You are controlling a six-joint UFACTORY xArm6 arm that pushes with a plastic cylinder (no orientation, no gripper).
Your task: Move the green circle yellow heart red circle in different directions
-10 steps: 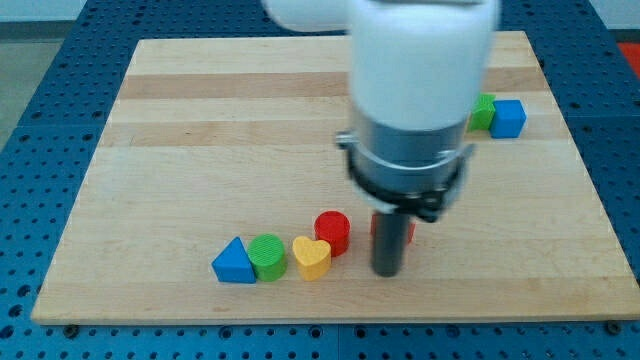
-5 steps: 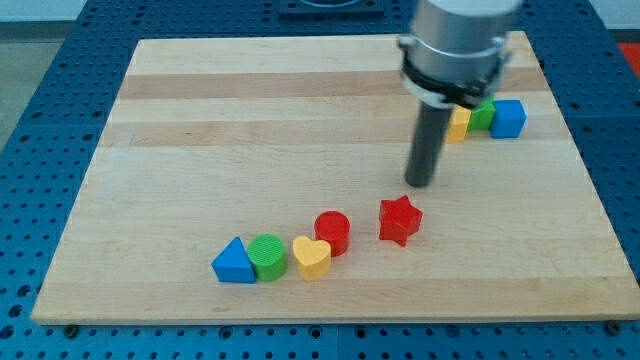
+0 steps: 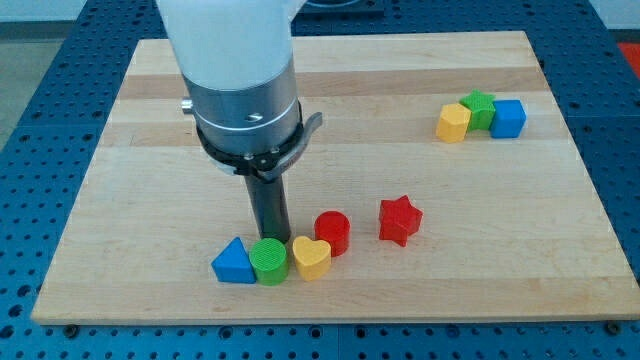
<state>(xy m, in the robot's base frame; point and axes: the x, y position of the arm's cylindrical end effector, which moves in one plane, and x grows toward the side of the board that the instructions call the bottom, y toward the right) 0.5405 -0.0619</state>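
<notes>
Green circle (image 3: 268, 260), yellow heart (image 3: 311, 257) and red circle (image 3: 332, 232) form a touching row in the lower centre of the frame on the wooden board (image 3: 150, 120), with a blue triangle (image 3: 234, 262) against the green circle's left side. My tip (image 3: 268, 238), a plain rod with nothing to open or close, stands just behind the green circle, apparently touching it. Right of the row sits a red star (image 3: 400, 219), apart; a yellow block (image 3: 453, 123), green block (image 3: 480, 108) and blue cube (image 3: 509, 117) cluster at upper right.

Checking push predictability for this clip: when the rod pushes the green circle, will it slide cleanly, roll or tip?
The green circle probably slides rather than rolls: it stands on its flat end, squat and low. Tipping looks unlikely. It may not move alone: the blue triangle and yellow heart crowd its sides. My tip sits just behind it in the view.
</notes>
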